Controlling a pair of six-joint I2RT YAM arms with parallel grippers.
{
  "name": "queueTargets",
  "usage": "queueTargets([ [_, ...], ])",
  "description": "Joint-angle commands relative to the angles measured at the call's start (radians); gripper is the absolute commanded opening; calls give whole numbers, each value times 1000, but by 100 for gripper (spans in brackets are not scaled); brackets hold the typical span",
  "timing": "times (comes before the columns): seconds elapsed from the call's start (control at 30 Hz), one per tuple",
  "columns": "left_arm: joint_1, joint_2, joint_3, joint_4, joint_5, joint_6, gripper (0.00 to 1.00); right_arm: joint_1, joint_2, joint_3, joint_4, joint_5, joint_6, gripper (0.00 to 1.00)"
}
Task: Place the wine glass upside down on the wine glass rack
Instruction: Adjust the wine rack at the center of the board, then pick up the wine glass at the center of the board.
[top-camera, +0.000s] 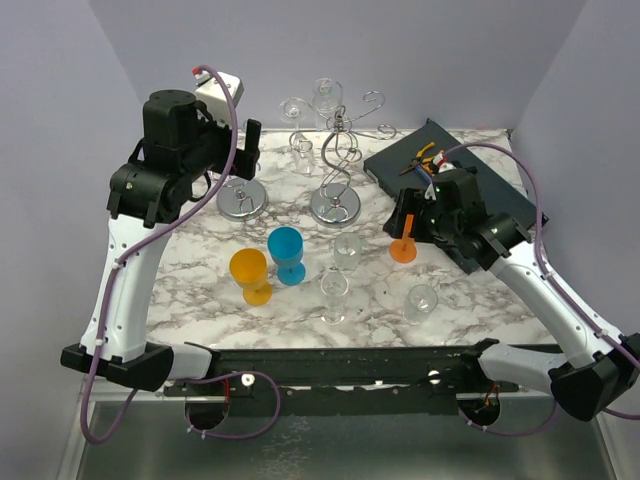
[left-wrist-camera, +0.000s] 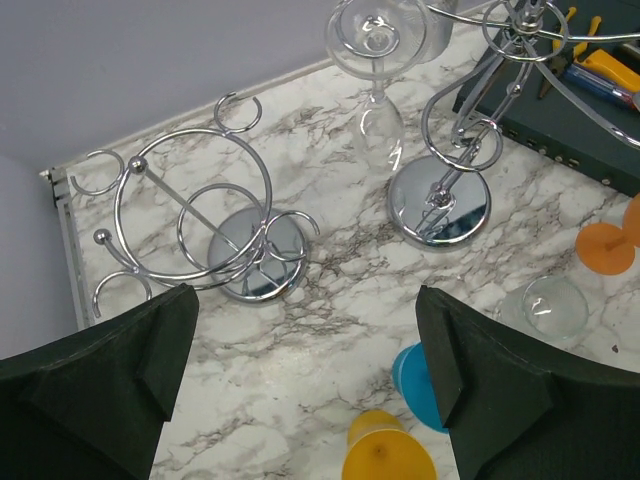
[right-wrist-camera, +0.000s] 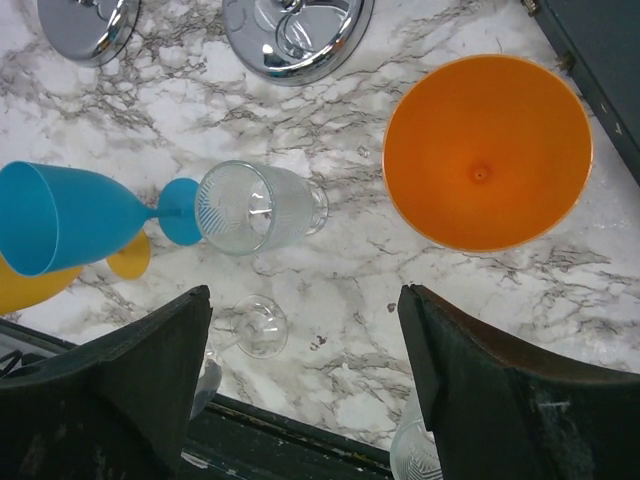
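The right claw is released: its 2 fingers stand wide apart with nothing between them. Just ahead of it, toward its right finger, the orange wine glass stands upright on the marble table, its whole rim in plain sight. Past the glass on that side runs the edge of a dark case, close to the rim. Toward the left finger stands a clear glass, with a strip of bare marble between it and the orange one. A blue glass stands farther out on that side. Behind the claw lies the table's near edge and a black rail.

The left claw is also released and holds nothing, high over the table. Below and ahead of it stands the nearer rack. Beyond its right finger is the farther rack, where a hanging glass sits bowl down. Bare marble separates the 2 rack bases. Out past the left finger, the table corner meets the wall.
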Motion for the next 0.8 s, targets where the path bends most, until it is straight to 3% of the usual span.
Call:
queueTargets([
  [0.0, 41, 2, -12, -8, 51, -98, 99, -4, 18, 18, 57, -25, -7, 84],
  [0.33, 64, 61, -41, -2, 47, -202, 99, -6, 11, -40, 84, 3, 7, 91],
  [0.77, 65, 0, -257, 75, 31, -171, 99, -37, 79, -11, 44, 129, -21, 96],
])
